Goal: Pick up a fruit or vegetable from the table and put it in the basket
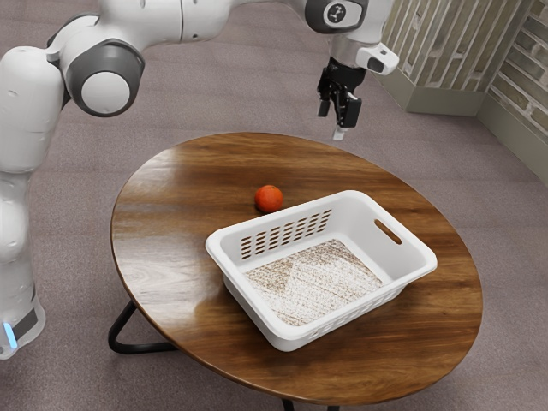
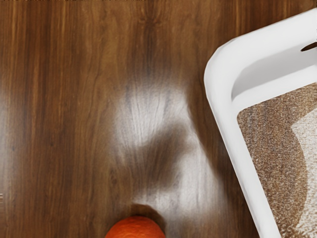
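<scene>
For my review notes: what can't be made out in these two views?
Orange-red fruit: part cut off by the wrist view's edge.
Basket: one end cut off by the wrist view's edge.
Table: parts of its legs, hidden by its top, exterior view.
Arm: cut off by the exterior view's edge.

So the gripper (image 1: pixel 333 122) is hanging up over the far side of the round wooden table (image 1: pixel 175 300), fingers apart with nothing between them. There's a reddish-orange fruit (image 1: pixel 269 199) sitting just outside the white basket (image 1: pixel 278 330), which is empty, btw. Brick wall (image 1: pixel 458 51) behind, greyish carpet (image 1: pixel 223 94) underneath.
</scene>
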